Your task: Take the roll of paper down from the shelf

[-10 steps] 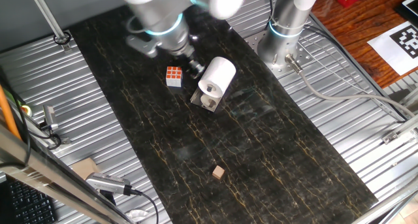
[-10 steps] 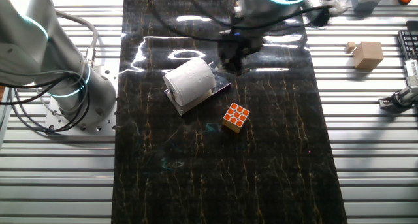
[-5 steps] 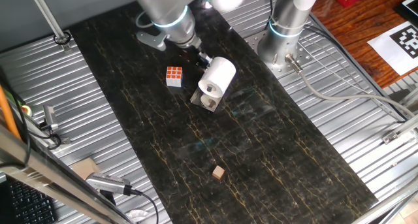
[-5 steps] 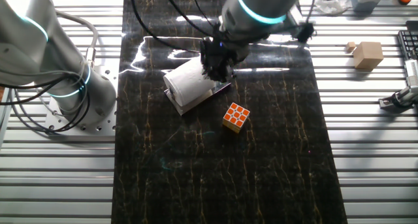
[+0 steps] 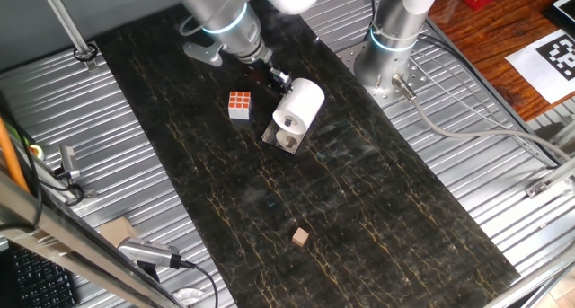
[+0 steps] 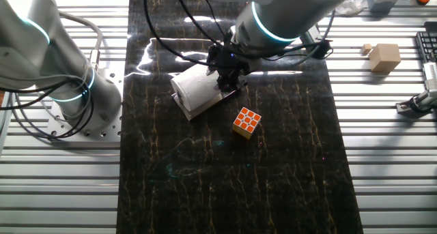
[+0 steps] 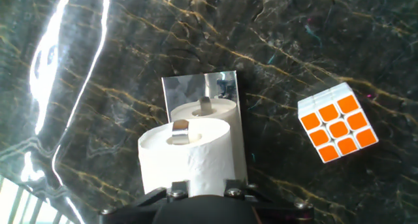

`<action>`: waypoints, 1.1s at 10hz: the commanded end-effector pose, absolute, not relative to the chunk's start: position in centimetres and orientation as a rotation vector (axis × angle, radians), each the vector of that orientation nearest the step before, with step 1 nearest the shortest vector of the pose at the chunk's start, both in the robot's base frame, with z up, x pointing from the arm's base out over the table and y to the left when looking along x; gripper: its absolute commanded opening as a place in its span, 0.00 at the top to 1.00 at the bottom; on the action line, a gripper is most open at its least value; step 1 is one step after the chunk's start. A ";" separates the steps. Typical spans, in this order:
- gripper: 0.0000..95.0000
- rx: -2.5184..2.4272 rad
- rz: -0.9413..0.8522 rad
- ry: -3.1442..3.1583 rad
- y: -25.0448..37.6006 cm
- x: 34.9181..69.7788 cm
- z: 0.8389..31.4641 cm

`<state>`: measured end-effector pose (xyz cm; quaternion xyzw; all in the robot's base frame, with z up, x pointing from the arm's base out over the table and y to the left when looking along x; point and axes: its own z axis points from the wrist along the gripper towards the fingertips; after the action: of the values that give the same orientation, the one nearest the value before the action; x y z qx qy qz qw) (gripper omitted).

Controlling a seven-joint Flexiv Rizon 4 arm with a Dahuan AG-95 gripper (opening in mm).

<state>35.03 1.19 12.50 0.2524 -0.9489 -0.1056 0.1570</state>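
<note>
The white roll of paper (image 5: 299,104) lies on its side on the small shiny metal shelf (image 5: 277,139) in the middle of the dark mat. It also shows in the other fixed view (image 6: 198,86) on the shelf (image 6: 196,110). In the hand view the roll (image 7: 186,152) fills the lower middle, its centre hole at the far end, in front of the shelf's mirror-like plate (image 7: 196,87). My gripper (image 5: 277,77) is low at the roll's back end, and also shows in the other fixed view (image 6: 225,76). Its fingertips (image 7: 202,188) stand apart at the roll's back end.
An orange-and-white puzzle cube (image 5: 239,104) sits just left of the shelf, and also shows in the hand view (image 7: 337,121). A tiny tan wooden block (image 5: 300,238) lies nearer the front. A second arm's base (image 5: 391,48) stands at the mat's far right edge.
My gripper has moved a short way to the roll's back end and come down close against it. The roll, shelf and cube have not moved.
</note>
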 end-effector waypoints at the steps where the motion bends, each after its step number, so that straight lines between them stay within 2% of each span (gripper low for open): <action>1: 0.20 0.654 -0.390 -2.727 1.1 35.0 12.5; 7: 0.20 0.492 -0.511 -2.748 0.5 35.0 12.0; 11: 0.20 0.496 -0.490 -2.755 0.3 35.0 11.9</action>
<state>35.09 0.38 11.92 0.1743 -0.9583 -0.1693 0.1504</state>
